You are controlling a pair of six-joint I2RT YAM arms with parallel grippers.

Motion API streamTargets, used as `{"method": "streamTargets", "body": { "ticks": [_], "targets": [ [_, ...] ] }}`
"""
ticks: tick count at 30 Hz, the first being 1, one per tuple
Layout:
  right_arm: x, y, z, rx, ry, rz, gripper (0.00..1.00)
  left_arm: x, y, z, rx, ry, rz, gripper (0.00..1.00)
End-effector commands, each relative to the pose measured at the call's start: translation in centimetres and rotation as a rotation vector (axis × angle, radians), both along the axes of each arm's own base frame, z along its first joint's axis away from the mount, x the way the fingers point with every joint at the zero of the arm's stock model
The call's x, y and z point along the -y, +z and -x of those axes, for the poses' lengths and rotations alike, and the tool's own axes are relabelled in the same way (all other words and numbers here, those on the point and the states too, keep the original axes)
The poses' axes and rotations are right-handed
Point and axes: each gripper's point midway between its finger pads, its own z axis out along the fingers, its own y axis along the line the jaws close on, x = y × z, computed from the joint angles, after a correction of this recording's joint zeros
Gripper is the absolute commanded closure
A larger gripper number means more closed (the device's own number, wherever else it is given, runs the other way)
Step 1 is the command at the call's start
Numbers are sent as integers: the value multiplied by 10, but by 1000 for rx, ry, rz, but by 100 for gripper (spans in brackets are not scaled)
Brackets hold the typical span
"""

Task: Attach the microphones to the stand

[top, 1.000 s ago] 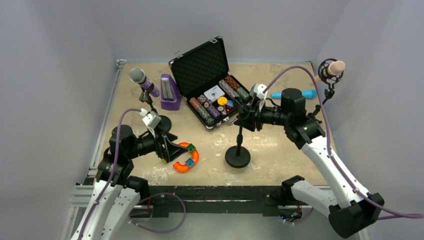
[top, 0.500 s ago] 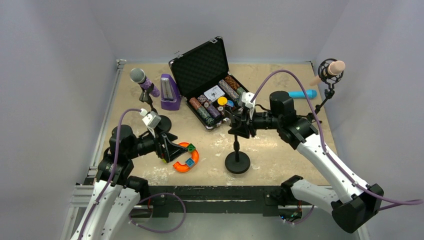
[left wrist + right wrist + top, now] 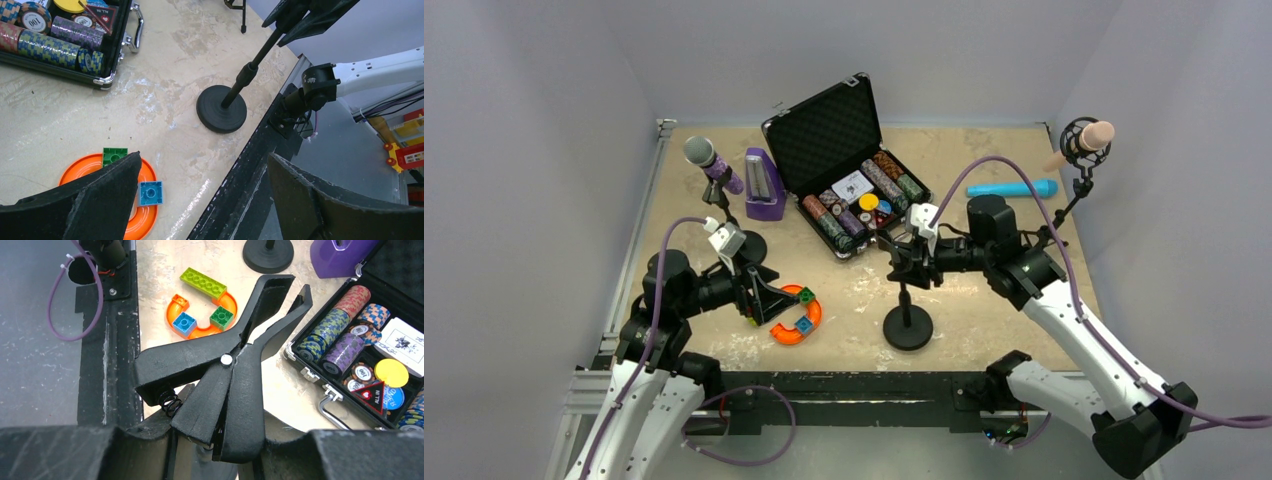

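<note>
Between the right fingers: the right gripper (image 3: 903,260) is clamped on the spring clip (image 3: 235,375) at the top of the black stand (image 3: 908,328), clip handles pinched and its mouth partly spread.
Below that grip: the stand's round base sits straight under it, near the table's front edge.
Beyond and right of it: the blue microphone (image 3: 1012,188) lies flat on the table, well apart, not in any holder yet.
Already mounted: the purple microphone (image 3: 712,160) on the far-left stand, the pink microphone (image 3: 1092,136) in the far-right cradle.
Left gripper (image 3: 202,165): fingers wide apart, holding nothing, hovering over the orange curved piece (image 3: 794,322).
Risk, tipping: any sideways pull this high on the pole could rock the base or walk it off the front edge.
Risk, slip: the handles could squirt out of the fingers and the clip would snap closed with nothing in it.
Risk, reach: the free hand is on the far side from the blue microphone, with the chip case (image 3: 824,120) between them.
</note>
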Motion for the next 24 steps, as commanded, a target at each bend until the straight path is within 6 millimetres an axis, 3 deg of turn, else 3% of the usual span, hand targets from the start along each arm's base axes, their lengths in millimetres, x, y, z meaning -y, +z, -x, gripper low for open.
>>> {"method": "streamTargets", "body": {
  "ticks": [1,24],
  "targets": [
    [5,-3,11,52,45,12,78,2,5,-2,51,-18,4,1],
    [29,-24,39,86,127,71,56,2,5,-2,50,-19,5,1]
  ]
}}
